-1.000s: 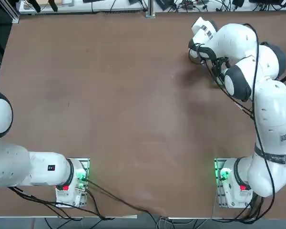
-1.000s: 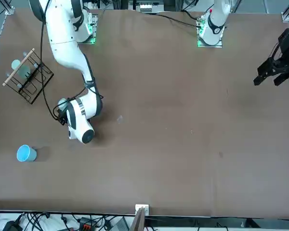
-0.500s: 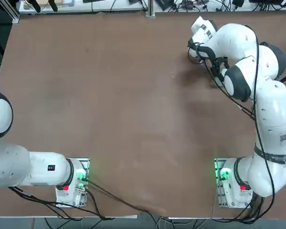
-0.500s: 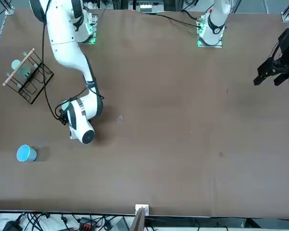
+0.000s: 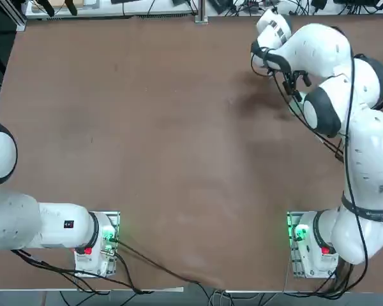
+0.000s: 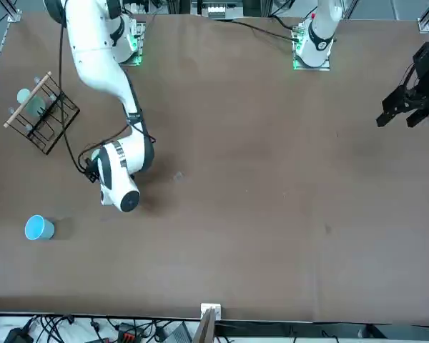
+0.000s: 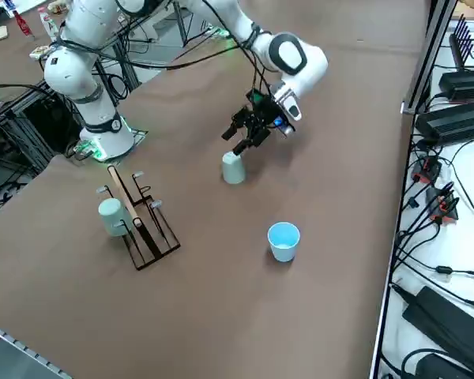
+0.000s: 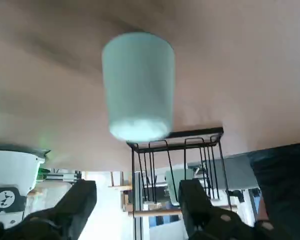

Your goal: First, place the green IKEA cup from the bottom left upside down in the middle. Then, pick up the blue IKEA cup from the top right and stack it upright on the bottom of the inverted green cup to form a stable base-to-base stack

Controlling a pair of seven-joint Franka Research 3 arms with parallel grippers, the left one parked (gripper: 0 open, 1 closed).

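The green cup [image 7: 234,168] stands upside down on the brown table, its closed base up; the right wrist view shows the green cup [image 8: 137,85] straight ahead of my fingers. My right gripper [image 7: 238,142] hangs open just above and behind it, touching nothing, with both fingers [image 8: 80,202] spread wide apart around empty air. The blue cup [image 7: 284,241] stands upright with its mouth up, nearer the table's far edge, and the front view shows the blue cup [image 6: 38,227] at the lower left. In the top view my arm hides both cups.
A black wire rack [image 7: 142,225] with a wooden stick and a whitish-teal piece [image 7: 110,215] stands beside the cups, also seen as the rack [image 6: 43,114] in the front view. Cables and black equipment [image 7: 458,95] lie past the table's far edge.
My right arm's wrist has drawn back and up from the green cup, toward the far edge in the top view. The cups have not moved and the gripper stays open.
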